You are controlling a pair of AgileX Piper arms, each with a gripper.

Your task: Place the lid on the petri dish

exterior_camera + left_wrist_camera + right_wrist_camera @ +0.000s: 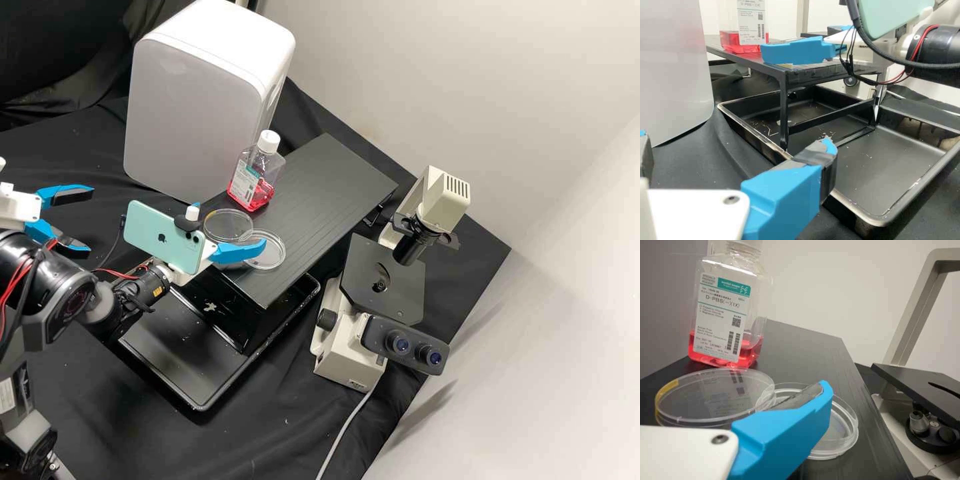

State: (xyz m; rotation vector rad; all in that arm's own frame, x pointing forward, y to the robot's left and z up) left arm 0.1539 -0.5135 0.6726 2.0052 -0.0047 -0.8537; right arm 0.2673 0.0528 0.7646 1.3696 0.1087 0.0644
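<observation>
Two clear round dish pieces lie on the black raised shelf [320,193]. One with a yellow mark [228,225] [710,397] has its rim over the edge of the other [270,250] [840,427]. I cannot tell which is the lid. My right gripper [233,243] is open at the shelf's near edge. One of its blue fingers [790,420] lies over the near rim of the unmarked piece, and the marked piece sits just beside it. My left gripper [87,220] [735,150] is open and holds nothing, low at the far left.
A bottle of pink liquid [255,172] [727,320] stands behind the dishes. A large white box [200,93] stands behind it. A microscope [387,293] stands to the right. Under the shelf lies a black tray [200,380] [890,165]. A phone [163,237] is mounted on the right arm.
</observation>
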